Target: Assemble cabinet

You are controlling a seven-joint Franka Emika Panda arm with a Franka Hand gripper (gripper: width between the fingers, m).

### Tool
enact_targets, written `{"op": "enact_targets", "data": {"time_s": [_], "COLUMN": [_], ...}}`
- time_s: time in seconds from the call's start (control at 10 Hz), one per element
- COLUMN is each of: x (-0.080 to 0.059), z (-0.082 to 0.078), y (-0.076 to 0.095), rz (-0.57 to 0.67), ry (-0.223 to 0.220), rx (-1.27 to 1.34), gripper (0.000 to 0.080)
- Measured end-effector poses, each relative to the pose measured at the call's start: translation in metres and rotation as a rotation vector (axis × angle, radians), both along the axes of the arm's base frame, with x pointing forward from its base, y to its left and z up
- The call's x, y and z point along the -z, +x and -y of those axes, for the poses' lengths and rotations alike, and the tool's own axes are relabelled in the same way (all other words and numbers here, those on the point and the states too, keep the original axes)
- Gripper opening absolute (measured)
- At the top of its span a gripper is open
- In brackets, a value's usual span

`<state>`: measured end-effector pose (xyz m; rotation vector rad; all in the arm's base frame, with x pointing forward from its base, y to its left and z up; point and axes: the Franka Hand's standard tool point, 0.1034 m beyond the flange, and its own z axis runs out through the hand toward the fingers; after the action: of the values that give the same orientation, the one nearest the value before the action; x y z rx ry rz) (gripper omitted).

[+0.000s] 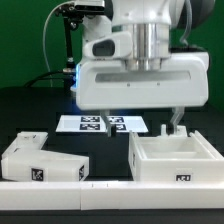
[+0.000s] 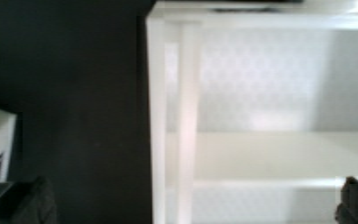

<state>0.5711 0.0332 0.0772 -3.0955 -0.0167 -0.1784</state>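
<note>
We are seeing a job that is only just starting. The box (image 1: 170,160) is sitting open on the table (image 1: 105,150) toward the exterior view's right. The loose blocks (image 1: 40,160) are lying well apart from it on the left, not joined on yet. The gripper (image 1: 143,122) is hanging over the box's left wall, with its fingers (image 1: 178,124) spread wide and holding nothing. The exterior view is showing us all the parts and the marker board (image 1: 105,123) behind them. The wrist view is showing us what that one is hiding: the box's wall (image 2: 172,110) is running between the two fingertips (image 2: 357,196).
</note>
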Motion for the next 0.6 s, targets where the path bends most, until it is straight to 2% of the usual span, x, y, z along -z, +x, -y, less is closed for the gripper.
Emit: {"op": "enact_targets", "data": {"time_s": [0.1,0.4,0.5,0.6], "x": [-0.010,-0.004,-0.004,-0.005], "z": [-0.004,-0.003,-0.005,-0.014], "y": [-0.004,-0.004,-0.005,-0.013], "rz": [-0.004,-0.005,-0.004,-0.001], "ry": [0.006,0.003,0.004,0.006], "rx": [-0.002,-0.002,0.005,0.010], "gripper": [0.0796,0.0796,0.0796,0.0796]}}
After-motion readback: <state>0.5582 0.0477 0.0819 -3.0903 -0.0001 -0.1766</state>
